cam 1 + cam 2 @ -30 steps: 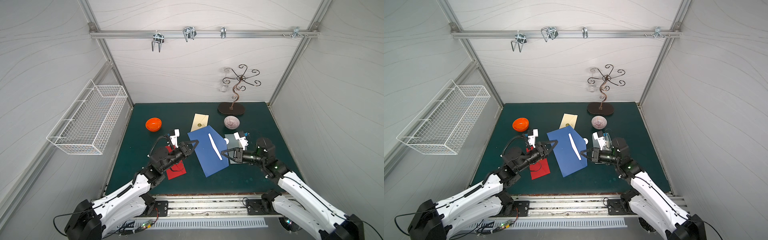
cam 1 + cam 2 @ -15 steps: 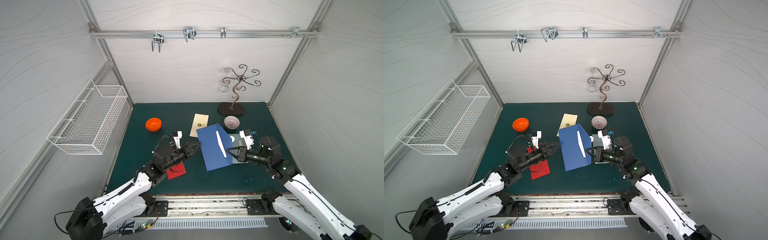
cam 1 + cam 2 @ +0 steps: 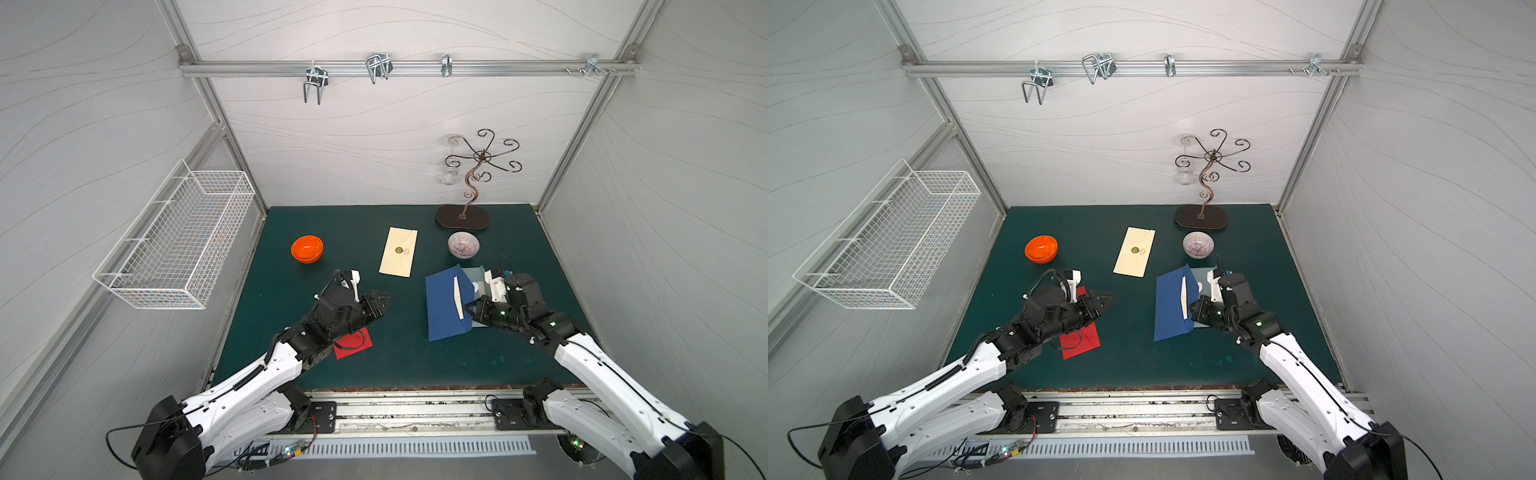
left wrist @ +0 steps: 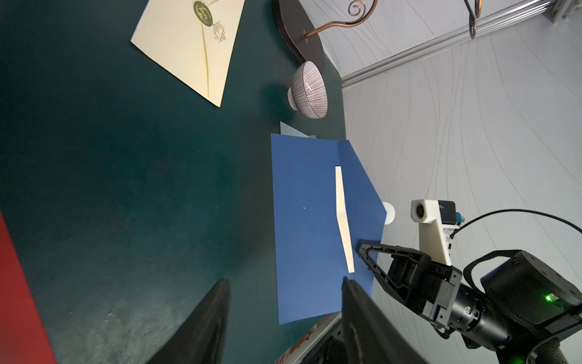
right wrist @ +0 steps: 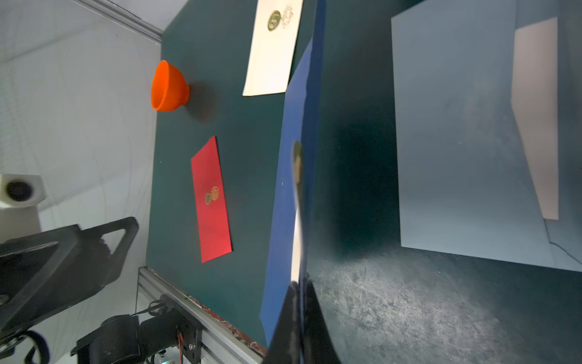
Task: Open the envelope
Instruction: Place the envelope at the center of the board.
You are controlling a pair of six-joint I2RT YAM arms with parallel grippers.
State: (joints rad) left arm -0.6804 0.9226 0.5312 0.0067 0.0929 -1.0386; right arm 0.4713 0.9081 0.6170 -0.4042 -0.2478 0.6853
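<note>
blue envelope [image 3: 444, 307] hangs tilted above the right part of the green mat [image 3: 407, 365], pinched at one edge by the right gripper [image 3: 471, 309], whose fingers are pressed together on the paper; the right wrist view shows it almost edge-on [image 5: 293, 157] with a shadow beneath. a pale strip [image 4: 343, 217] runs along its face beside the fold. a pale grey envelope [image 5: 456, 126] lies flat under it. the left gripper [image 3: 384, 299] hovers well apart from it, fingers spread and holding nothing, above a red envelope [image 3: 353, 343]. a cream envelope [image 3: 399, 251] lies farther back, between an orange bowl [image 3: 306, 248] and a striped bowl [image 3: 463, 244].
</note>
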